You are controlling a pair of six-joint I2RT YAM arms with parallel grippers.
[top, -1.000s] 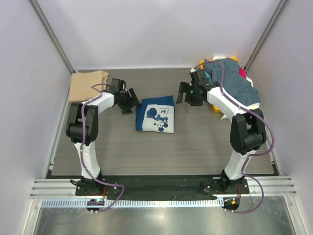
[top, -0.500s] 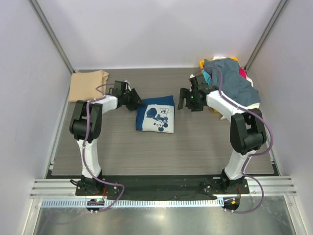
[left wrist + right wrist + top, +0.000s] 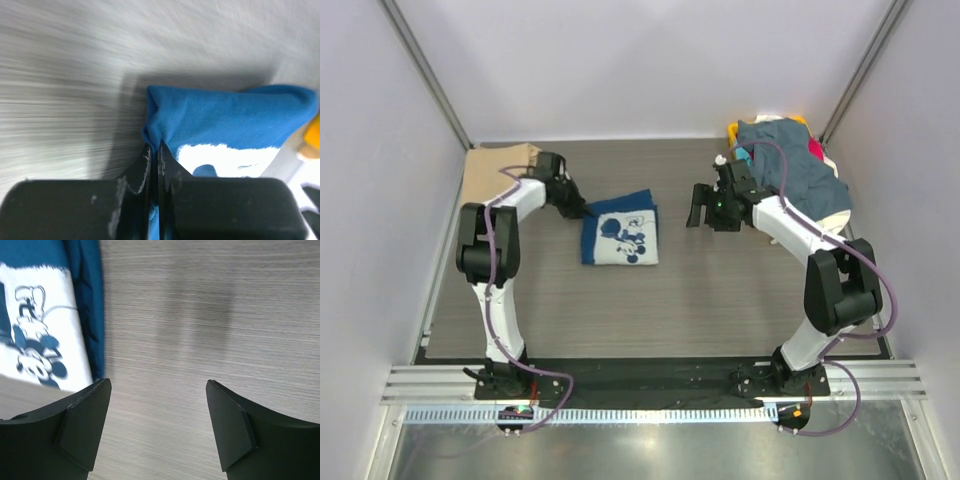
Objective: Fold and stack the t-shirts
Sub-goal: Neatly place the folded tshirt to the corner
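Observation:
A folded navy blue t-shirt with a white cartoon print lies mid-table. My left gripper is shut on its far left corner; in the left wrist view the gripper pinches a bunched fold of the blue cloth. My right gripper hovers open to the right of this t-shirt, apart from it. In the right wrist view the right gripper has only bare table between its fingers, and the t-shirt's edge lies at the upper left. A folded tan t-shirt rests at the back left.
A heap of unfolded t-shirts, slate-blue on top with red, teal and yellow showing, sits in the back right corner behind the right arm. White walls and metal posts close in the wood-grain table on three sides.
My left gripper has closed on the navy t-shirt's corner and pulled it leftward toward the tan one. The right gripper has drifted slightly toward the front of the table, still open.

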